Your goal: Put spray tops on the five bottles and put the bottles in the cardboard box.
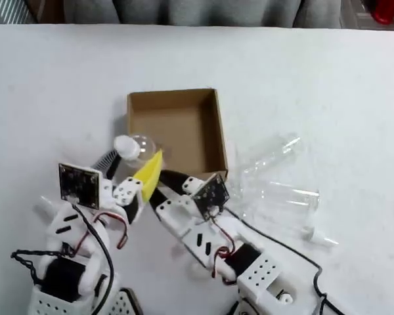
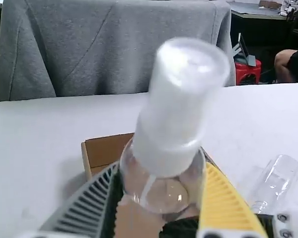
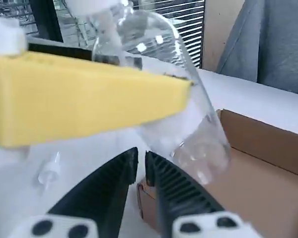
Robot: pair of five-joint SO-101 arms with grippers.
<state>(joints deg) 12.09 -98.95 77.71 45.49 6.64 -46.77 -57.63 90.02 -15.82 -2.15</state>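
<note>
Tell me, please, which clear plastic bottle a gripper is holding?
The bottle wearing a white spray top, clamped by the left gripper at the brown cardboard box's corner; the others lie loose on the white table.

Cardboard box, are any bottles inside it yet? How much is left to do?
Not yet: the cardboard box looks empty. One bottle already has its spray top on, and the left gripper holds it next to the box. What is left: the clear bottles lying on the table beside the box seem to have no tops, and a loose spray top lies near them.
</note>
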